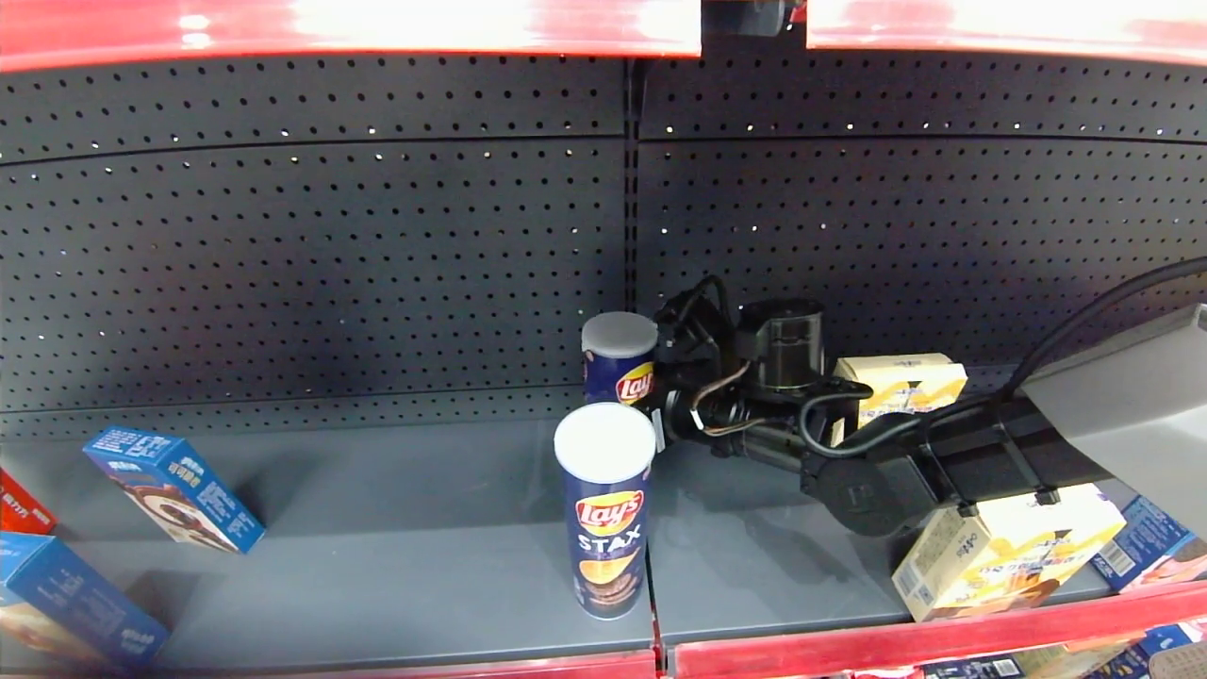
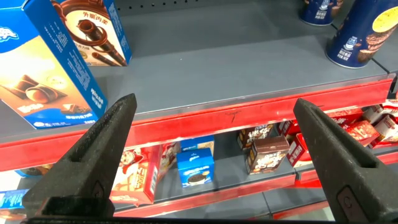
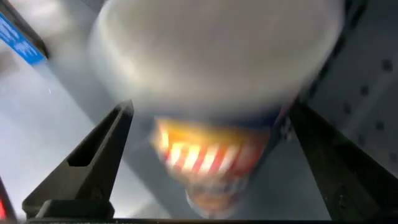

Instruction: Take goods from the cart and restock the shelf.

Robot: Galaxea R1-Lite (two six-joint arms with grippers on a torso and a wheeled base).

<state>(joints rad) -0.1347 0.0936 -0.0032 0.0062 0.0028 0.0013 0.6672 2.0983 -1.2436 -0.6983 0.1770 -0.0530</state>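
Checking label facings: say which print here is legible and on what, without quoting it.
Front can: big logo and name, legible.
Rear can: logo partly showing, legible.
Blue box, left: print too small to read.
Yellow box, right front: print too small to read.
Lower-shelf boxes: too small to read.

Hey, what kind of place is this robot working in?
Most likely a grocery or convenience store aisle. A grey shelf with a pegboard back and a red front edge holds two chip cans and blue snack boxes, and more boxed snacks sit underneath.
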